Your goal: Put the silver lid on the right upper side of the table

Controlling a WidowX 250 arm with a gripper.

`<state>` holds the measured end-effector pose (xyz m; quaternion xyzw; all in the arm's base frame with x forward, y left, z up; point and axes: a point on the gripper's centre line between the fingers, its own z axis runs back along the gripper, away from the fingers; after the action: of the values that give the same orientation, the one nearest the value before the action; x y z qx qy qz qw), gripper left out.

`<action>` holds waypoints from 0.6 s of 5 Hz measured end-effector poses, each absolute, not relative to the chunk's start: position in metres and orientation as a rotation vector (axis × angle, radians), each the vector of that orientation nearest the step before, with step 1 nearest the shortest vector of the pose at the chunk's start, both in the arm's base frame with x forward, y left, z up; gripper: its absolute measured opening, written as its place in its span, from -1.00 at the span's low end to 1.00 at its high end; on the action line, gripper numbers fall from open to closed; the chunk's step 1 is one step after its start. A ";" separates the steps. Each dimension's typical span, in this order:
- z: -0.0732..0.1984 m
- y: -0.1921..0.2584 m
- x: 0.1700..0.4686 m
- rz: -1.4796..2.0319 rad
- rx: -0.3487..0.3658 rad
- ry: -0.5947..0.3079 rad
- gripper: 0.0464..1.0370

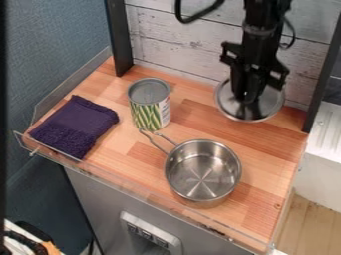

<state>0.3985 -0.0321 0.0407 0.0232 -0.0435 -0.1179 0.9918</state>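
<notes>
The silver lid [269, 106] is over the back right part of the wooden surface [271, 172], close to the back edge; it is slightly above the surface. The black pincer [246, 97] points down onto the middle of the lid, its fingers drawn close together and gripping it there. Nearer the front edge, right of the middle, a steel saucepan [202, 171] stands upright with its open top showing its bare inside. Its wire handle [155, 141] points back and left, ending just beside the base of a can [150, 107] with a green-striped label, which stands upright left of the middle. Farther left, a dark purple cloth [75, 125] lies flat along the left edge, near the front left corner. A whitish plank wall [174, 37] rises behind the back edge, and a clear low rim [126, 184] runs along the front.
</notes>
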 end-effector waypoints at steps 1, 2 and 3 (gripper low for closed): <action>0.017 -0.030 0.396 -0.235 0.054 -0.007 -0.53; 0.008 -0.026 0.394 -0.222 0.080 0.033 -0.53; -0.001 -0.023 0.393 -0.215 0.099 0.058 -0.41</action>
<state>0.3926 -0.0228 -0.0006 0.0495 0.0290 -0.1072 0.9926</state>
